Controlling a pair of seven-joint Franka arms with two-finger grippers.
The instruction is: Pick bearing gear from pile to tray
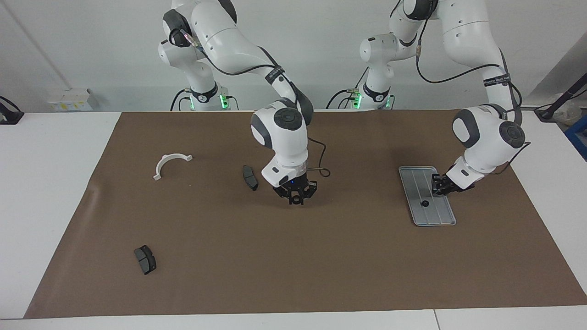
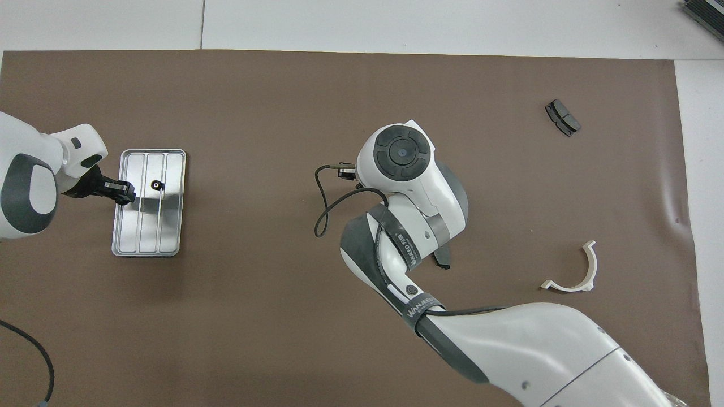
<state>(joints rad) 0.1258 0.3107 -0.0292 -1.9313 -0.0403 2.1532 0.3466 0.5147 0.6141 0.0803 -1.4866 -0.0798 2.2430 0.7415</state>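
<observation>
The silver grooved tray (image 1: 438, 215) (image 2: 169, 237) lies toward the left arm's end of the table. One small black bearing gear (image 1: 425, 203) (image 2: 156, 184) rests in it. My left gripper (image 1: 439, 186) (image 2: 128, 192) hangs low over the tray's rim, apart from that gear. Over the middle of the mat, my right gripper (image 1: 296, 199) is shut on a small dark round gear; the overhead view hides it under its own wrist. The pile's remaining parts are a white half-ring bracket (image 1: 172, 164) (image 2: 576, 272) and two dark pads (image 1: 250, 177) (image 1: 145, 259) (image 2: 563, 117).
A brown mat (image 1: 321, 256) covers the table, with white tabletop around it. One dark pad lies just beside the right gripper, toward the right arm's end. A cable loops from the right wrist (image 2: 322, 209).
</observation>
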